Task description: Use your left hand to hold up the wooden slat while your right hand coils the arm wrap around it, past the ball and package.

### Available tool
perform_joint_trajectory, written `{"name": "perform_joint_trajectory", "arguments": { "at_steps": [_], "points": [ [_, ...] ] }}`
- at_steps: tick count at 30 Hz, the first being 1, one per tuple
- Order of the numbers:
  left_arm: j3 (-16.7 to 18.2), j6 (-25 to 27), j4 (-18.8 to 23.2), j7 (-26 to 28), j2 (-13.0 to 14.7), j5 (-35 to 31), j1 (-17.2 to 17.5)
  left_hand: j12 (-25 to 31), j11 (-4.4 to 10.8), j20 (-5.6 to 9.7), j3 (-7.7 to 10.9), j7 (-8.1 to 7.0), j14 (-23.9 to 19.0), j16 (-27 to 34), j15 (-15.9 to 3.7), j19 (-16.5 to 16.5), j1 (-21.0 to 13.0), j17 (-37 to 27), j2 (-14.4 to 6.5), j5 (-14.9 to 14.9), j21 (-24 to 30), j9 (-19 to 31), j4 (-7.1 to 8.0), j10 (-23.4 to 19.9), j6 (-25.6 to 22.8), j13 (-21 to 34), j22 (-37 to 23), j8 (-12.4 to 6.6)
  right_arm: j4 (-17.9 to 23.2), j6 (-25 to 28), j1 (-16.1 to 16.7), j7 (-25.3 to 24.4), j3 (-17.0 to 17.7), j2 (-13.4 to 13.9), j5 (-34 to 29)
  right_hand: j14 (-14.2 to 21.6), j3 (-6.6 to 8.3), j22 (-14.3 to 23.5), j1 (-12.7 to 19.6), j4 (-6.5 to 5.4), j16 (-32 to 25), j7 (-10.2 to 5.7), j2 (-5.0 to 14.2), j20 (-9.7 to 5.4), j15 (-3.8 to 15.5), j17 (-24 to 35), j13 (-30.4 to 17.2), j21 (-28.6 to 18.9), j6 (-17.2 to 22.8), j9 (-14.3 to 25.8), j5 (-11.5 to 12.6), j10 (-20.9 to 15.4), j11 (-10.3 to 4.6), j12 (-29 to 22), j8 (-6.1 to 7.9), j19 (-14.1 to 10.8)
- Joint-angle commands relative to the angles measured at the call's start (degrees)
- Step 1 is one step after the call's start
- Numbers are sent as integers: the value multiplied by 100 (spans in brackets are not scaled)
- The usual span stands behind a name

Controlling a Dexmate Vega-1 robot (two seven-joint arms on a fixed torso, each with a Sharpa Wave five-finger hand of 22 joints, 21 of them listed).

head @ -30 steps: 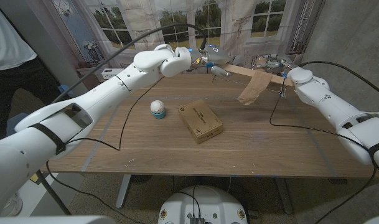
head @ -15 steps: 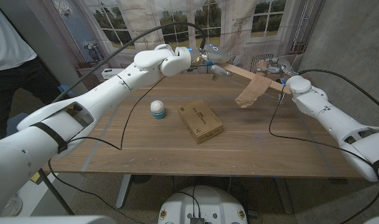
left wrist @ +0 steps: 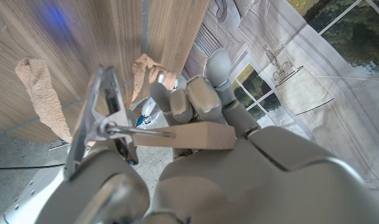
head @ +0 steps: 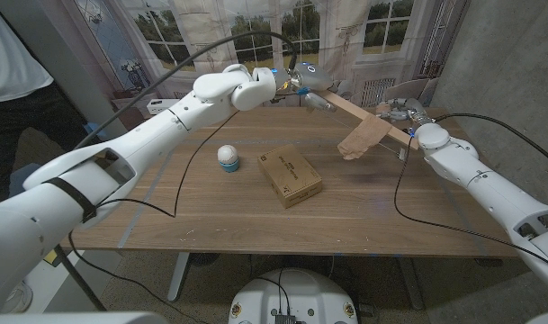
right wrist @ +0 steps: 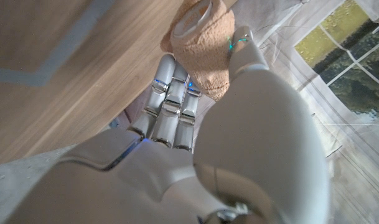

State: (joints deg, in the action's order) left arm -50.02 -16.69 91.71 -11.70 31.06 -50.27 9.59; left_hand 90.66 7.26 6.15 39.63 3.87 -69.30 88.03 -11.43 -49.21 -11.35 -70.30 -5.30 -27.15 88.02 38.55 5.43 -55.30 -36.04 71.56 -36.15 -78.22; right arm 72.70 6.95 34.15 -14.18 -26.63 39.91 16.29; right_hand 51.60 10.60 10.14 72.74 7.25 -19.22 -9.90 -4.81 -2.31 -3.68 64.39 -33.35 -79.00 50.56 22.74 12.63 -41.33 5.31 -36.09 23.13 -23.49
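My left hand grips one end of the pale wooden slat, raised above the table's far side; my right hand pinches the tan fabric arm wrap's roll at the other. I judge a slack turn could slide off, or the dangling wrap sag toward the brown cardboard package and white ball.

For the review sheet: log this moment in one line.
left hand holds wooden slat | right hand holds arm wrap roll | ball, package on table

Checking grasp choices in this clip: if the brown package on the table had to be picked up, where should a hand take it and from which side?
Across its two long side faces, from above: the package lies flat and skewed, clear of the ball.
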Motion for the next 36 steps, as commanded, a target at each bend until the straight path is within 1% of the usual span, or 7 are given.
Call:
{"name": "perform_joint_trajectory", "arguments": {
  "at_steps": [1,6,12,18,25,30,36],
  "points": [
    [-22,352,248,382,65,-598,145,34,22,187,399,43,-19,-18,-28,-24,-21,2,-85,-23,17,8,423,-39,-14,10,-24,-28,920,860,704,-529,253,321,81,1536,23,1,1172,-29,-13,766,1185,-701,1647,19,-17,-45,777,9,42,-940,-713,-26,-21,29],
    [-6,410,293,435,72,-627,182,32,28,193,400,62,-27,-17,-28,-15,-21,2,-89,-22,45,12,425,-40,-11,10,-77,-31,1090,1121,848,-706,312,386,77,1534,19,1,1174,-29,-6,770,1183,-699,1644,23,-15,-47,777,15,45,-953,-700,-18,-31,31],
    [12,470,401,366,108,-653,217,32,31,195,401,51,-30,-17,-28,-31,-19,2,-90,-21,20,17,427,-41,-9,10,-42,-36,1191,1250,1000,-835,426,439,142,1532,14,1,1175,-33,2,770,1186,-696,1645,30,-26,-49,780,30,47,-958,-715,-9,-40,33],
    [27,550,473,371,121,-735,251,32,32,192,401,52,-33,-17,-28,-29,-18,2,-91,-20,28,19,428,-44,-10,10,-60,-39,1418,1656,1177,-1040,516,500,209,1537,13,2,1181,-34,10,772,1190,-697,1646,30,-34,-52,789,33,48,-962,-705,0,-50,33],
    [38,839,573,433,121,-1017,333,34,35,196,402,47,-30,-18,-28,-34,-16,1,-93,-19,29,15,430,-59,-15,10,-66,-39,1713,1730,1708,-1467,868,508,450,1535,7,2,1185,-32,17,772,1185,-695,1643,36,-46,-54,789,37,49,-953,-709,12,-64,35],
    [28,1198,580,829,89,-1413,452,35,32,198,403,48,-32,-18,-29,-33,-14,2,-95,-17,24,26,431,-66,-17,11,-70,-49,2068,1740,2183,-1819,1165,539,603,1545,6,2,1190,-33,17,782,1191,-694,1645,43,-56,-58,800,43,50,-958,-702,19,-71,35],
    [-76,1684,553,1269,25,-1988,558,32,77,202,406,43,-50,-15,-30,-50,-12,3,-105,-7,5,34,431,-80,-20,11,-51,-61,2469,1883,2593,-2192,1378,562,657,1545,2,2,1193,-33,25,786,1189,-690,1646,44,-56,-59,809,53,51,-975,-691,24,-75,37]
  ]
}}
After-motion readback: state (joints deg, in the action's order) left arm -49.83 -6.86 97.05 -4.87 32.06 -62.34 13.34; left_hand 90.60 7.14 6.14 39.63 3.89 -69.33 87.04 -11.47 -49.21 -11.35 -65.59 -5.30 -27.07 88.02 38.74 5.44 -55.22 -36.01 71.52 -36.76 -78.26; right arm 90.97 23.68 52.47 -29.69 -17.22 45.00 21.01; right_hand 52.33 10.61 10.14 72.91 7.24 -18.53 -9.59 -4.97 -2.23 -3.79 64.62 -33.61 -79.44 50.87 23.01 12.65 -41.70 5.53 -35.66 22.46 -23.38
